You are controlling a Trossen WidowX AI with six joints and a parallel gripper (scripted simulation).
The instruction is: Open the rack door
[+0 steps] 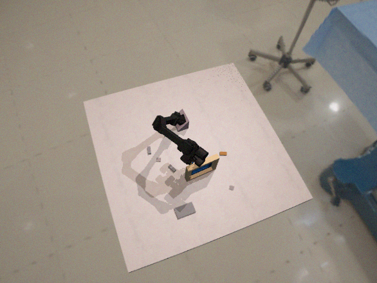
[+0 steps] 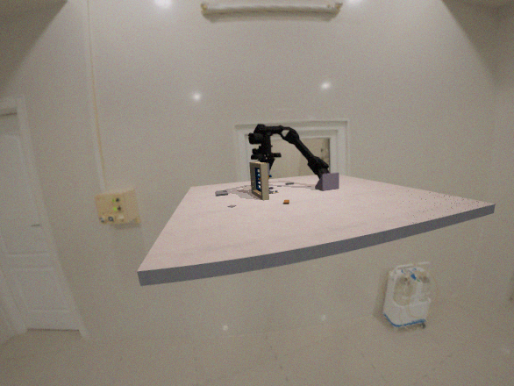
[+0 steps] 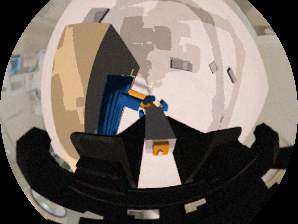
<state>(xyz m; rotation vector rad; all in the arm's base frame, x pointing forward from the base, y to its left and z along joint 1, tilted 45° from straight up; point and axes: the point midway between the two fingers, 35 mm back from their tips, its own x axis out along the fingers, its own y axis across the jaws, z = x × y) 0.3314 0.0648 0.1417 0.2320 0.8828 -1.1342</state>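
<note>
Closed by the frame's left end in the top view, hand (image 1: pixel 193 162) (image 2: pixel 270 170) (image 3: pixel 154 119) firmly around the grey, orange-ended upright handle (image 3: pixel 159 122). On the bench (image 1: pixel 257 161) (image 2: pixel 307 232), farthest left of the frame, a small grey block (image 1: pixel 148 150) (image 2: pixel 289 183) (image 3: pixel 231 75); next, a pale cube (image 1: pixel 158 159) (image 2: pixel 276 191) (image 3: pixel 213 67); nearer the frame, a darker block (image 1: pixel 172 168) (image 2: pixel 271 188) (image 3: pixel 181 64). Below the frame, a flat grey slab (image 1: pixel 184 210) (image 2: pixel 221 193) (image 3: pixel 97 15). Upright, the tan frame (image 1: pixel 187 173) (image 2: pixel 264 182) (image 3: pixel 75 75), with blue parts (image 1: pixel 201 168) (image 2: pixel 258 179) (image 3: pixel 111 102) inside; door angle impossible to tell. Just right of it, an orange block (image 1: pixel 223 153) (image 2: pixel 286 202); lower right, a small grey tile (image 1: pixel 231 188) (image 2: pixel 232 206).
</note>
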